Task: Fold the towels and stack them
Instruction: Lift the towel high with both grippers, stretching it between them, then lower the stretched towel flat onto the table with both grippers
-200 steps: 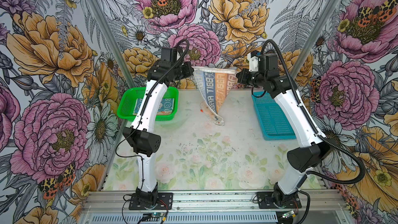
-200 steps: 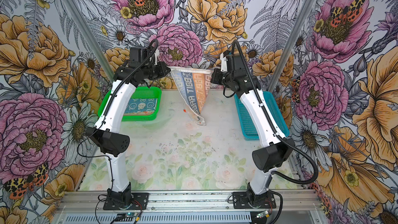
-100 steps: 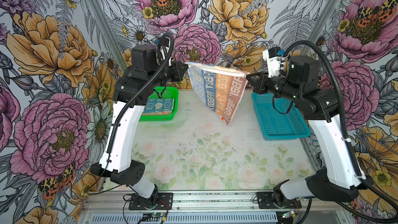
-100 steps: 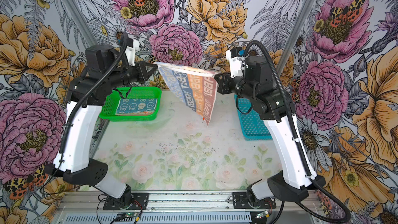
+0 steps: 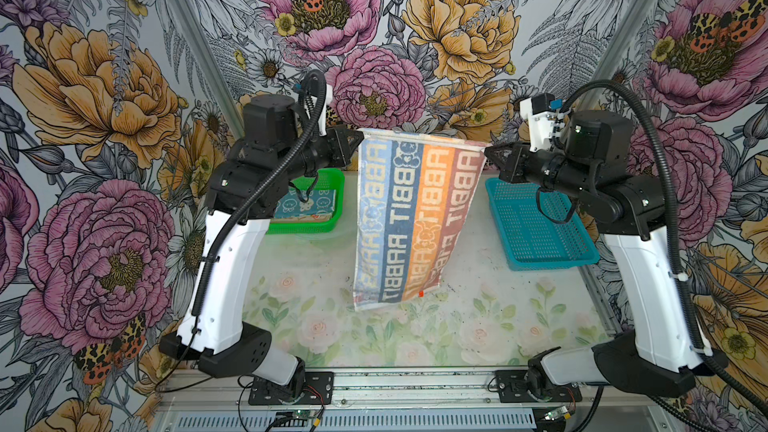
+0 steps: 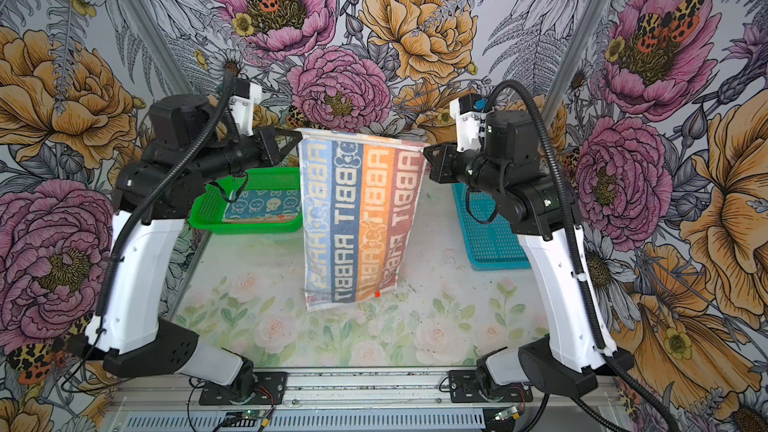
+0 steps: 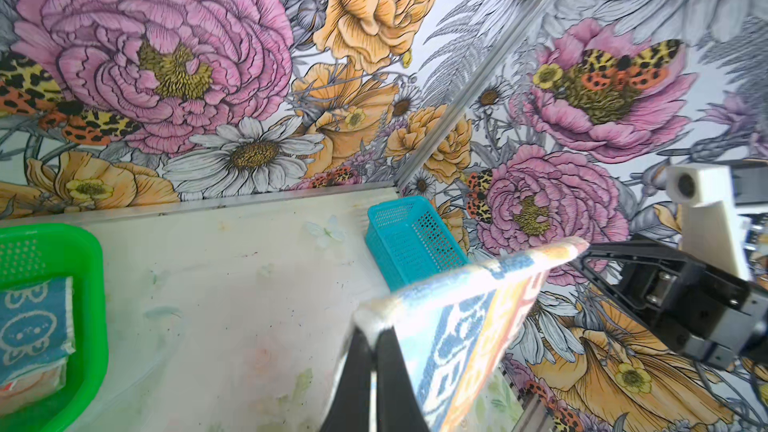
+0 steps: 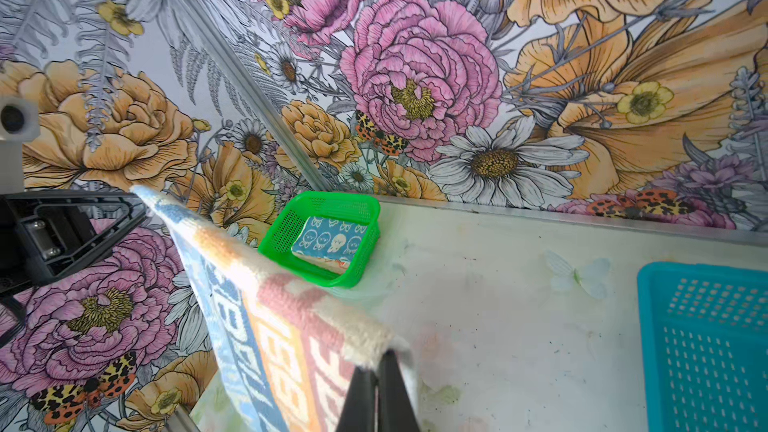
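Towels first, from the left: in the green basket the teal towel lies folded on a second folded towel whose orange edge barely shows. Just right of it, the left fingers are pinched together on 1 top corner of the striped towel. That towel hangs in the air over the middle of the tabletop, its top hem drawn nearly straight between both arms, its lower hem slanting close above the surface; we cannot tell whether it touches. The right fingers are clamped on the other top corner, and beyond them stands the blue basket.

We judge the cloth light, limp and fuzzy: it drapes under its own weight, will not keep a shape, and should not slip from a firm pinch. Corners and hems are the places to hold; a grip mid-cloth would bunch it.

Against 0.5 seconds ago, the towel is spread flat with all 4 stripes showing, where it hung twisted to a point. 1 second ago both arms reached far back and the towel hung there in a narrow triangle.
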Controlling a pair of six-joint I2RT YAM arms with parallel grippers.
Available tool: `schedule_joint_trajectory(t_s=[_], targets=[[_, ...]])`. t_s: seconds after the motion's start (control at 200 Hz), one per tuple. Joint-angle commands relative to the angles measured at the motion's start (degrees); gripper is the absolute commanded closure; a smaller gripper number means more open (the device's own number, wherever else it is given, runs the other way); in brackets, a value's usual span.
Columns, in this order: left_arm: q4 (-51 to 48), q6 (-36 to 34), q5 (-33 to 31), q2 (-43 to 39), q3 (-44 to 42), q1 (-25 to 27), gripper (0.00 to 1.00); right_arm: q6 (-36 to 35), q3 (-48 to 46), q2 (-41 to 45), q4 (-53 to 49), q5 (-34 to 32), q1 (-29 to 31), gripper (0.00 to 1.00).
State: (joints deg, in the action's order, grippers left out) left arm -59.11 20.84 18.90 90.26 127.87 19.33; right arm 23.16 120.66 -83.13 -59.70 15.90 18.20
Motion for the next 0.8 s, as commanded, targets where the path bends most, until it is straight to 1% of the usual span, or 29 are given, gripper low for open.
schedule_joint_trajectory(t_s=[0.0,0.065,0.08,0.12,0.21,0.295,0.38,0.465,0.605,0.655,0.751,0.796], targets=[[-0.9,-0.7,0.4,7.8,1.0,-3.3,1.00,1.3,1.5,-7.0,-2.3,-1.3,-4.4,1.00],[-0.9,-1.9,1.2,13.3,2.9,-3.8,1.00,1.1,2.7,-12.6,-2.1,0.0,-6.2,1.00],[-0.9,-2.0,1.3,15.9,3.4,-3.9,1.00,0.9,3.0,-14.0,-2.0,0.3,-6.6,1.00],[-1.0,-2.4,1.8,19.9,5.1,-4.3,1.00,0.8,4.6,-18.0,-2.1,0.6,-7.3,1.00],[-1.0,-3.1,2.6,28.3,10.3,-5.2,1.00,0.2,9.5,-27.0,-2.1,3.0,-8.6,1.00],[-1.0,-3.7,2.4,35.8,15.6,-6.0,1.00,-0.4,13.4,-34.0,-2.1,3.4,-9.1,1.00],[-1.3,-4.6,1.8,41.5,19.1,-6.4,1.00,-0.4,16.1,-39.4,-2.1,4.1,-9.7,1.00],[-1.3,-5.0,1.2,43.9,18.2,-6.5,1.00,-0.8,16.0,-42.7,-2.1,4.7,-9.8,1.00],[-1.3,-7.3,-0.8,43.8,11.5,-5.6,1.00,-1.9,9.4,-43.4,-1.5,5.1,-9.3,1.00],[-1.3,-8.0,-1.5,42.9,8.7,-5.3,1.00,-2.0,4.6,-42.3,-0.3,4.8,-9.2,1.00],[-0.7,-8.5,-3.1,40.2,2.4,-4.4,1.00,-1.0,-6.7,-38.3,5.4,5.3,-9.0,1.00],[0.6,-8.5,-3.5,38.3,-2.1,-3.8,1.00,-0.6,-11.5,-36.4,7.6,5.7,-8.9,1.00]])
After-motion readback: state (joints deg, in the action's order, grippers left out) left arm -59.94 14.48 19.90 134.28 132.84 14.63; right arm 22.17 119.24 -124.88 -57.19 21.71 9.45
